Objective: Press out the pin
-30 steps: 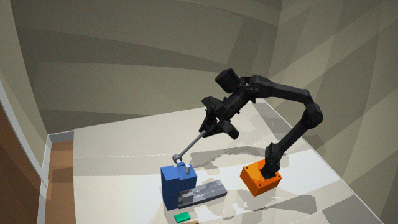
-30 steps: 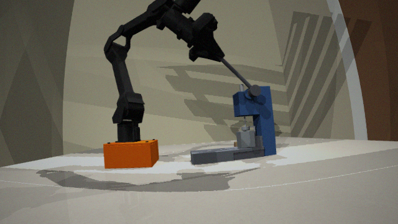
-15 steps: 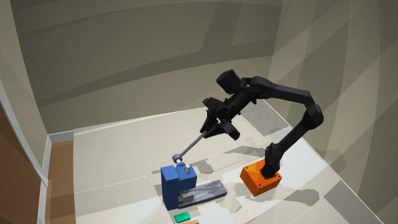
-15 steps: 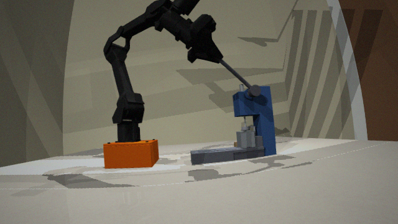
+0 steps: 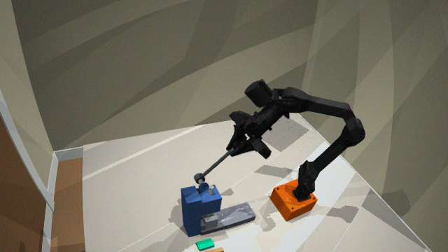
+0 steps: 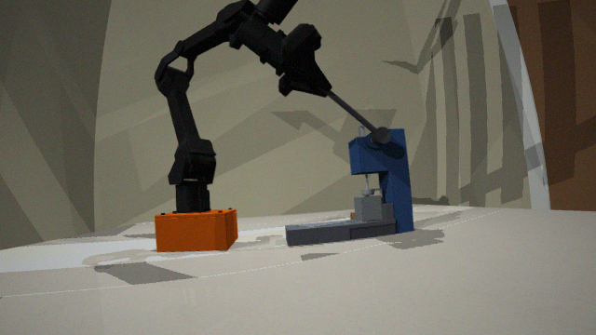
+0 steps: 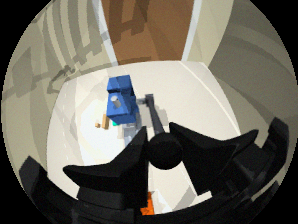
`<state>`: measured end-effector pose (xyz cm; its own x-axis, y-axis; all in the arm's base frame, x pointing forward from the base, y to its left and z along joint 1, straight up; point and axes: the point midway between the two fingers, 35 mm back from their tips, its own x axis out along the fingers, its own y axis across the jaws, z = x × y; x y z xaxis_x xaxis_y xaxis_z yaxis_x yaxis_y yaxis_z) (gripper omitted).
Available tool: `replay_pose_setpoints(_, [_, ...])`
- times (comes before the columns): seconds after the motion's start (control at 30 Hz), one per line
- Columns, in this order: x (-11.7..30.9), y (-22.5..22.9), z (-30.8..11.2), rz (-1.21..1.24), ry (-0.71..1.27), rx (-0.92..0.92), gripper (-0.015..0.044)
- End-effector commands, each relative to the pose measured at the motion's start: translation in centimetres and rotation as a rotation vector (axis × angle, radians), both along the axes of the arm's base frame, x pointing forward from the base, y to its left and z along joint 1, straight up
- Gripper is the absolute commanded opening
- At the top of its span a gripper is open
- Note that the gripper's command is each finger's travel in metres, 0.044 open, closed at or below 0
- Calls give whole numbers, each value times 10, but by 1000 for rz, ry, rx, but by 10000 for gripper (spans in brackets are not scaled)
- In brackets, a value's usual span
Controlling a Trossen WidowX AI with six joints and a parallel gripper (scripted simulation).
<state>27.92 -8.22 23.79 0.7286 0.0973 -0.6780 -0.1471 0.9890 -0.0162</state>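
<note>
The blue press stands with its grey bed toward the arm's base. The grey block sits upright on the bed near the column. The thin punch is above the block, its lower end close to the block's top; the pin cannot be told apart. The lever slants up from its hub toward the arm. My gripper is shut on the lever's upper end, with the round black knob between the fingers. No cup can be made out.
A green piece and a tan piece lie beside the press. A small tan piece is beyond them. The orange arm base stands past the bed's near end.
</note>
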Motion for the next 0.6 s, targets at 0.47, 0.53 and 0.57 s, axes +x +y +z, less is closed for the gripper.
replay_pose_setpoints(0.47, [-10,-2,-13,-10,21,2,0])
replay_pose_setpoints(0.53, [-10,-2,-14,-10,21,2,0])
replay_pose_setpoints(0.57, [-11,-2,-14,-10,21,2,0])
